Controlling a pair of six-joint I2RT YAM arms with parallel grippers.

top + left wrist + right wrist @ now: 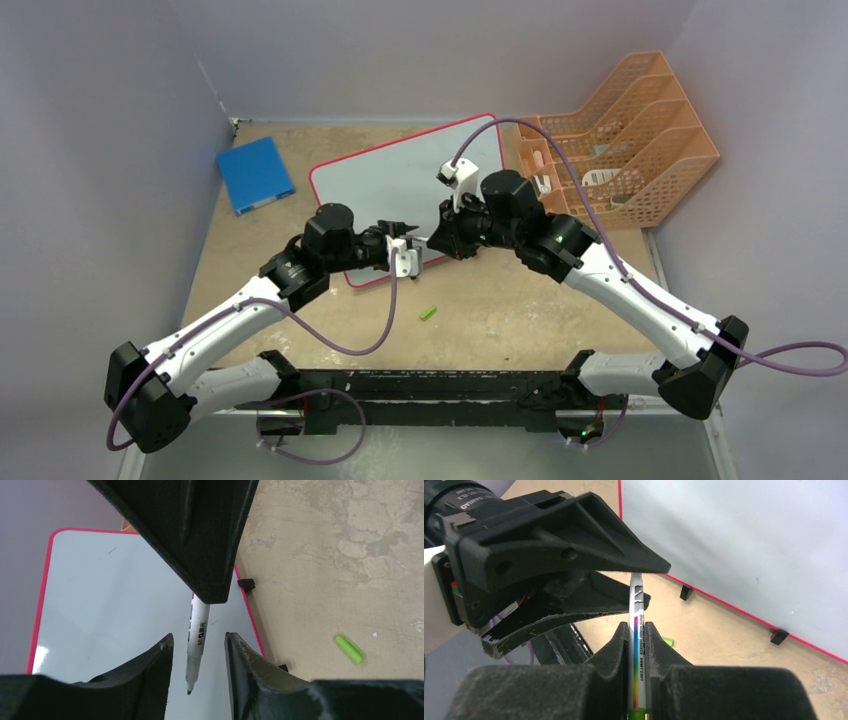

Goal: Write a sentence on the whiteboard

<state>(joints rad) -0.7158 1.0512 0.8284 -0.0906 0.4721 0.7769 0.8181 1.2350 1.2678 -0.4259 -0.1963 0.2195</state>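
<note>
Left wrist view shows me my left end effector (199, 638) with its fingers parted, the marker (198, 622) standing between them with a gap on each side. On the right wrist view my right end effector (637, 627) is clamped on that marker's barrel. I see the whiteboard (400, 170) lying on the tabletop (500, 310), between a blue pad (255, 173) and an orange rack (620, 140). A green cap (428, 313) lies near its front edge.

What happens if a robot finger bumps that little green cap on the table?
It would probably slide or roll, since the green cap lies on its side, loose on the table. It looks small and plastic, so likely light and flicked away.
</note>
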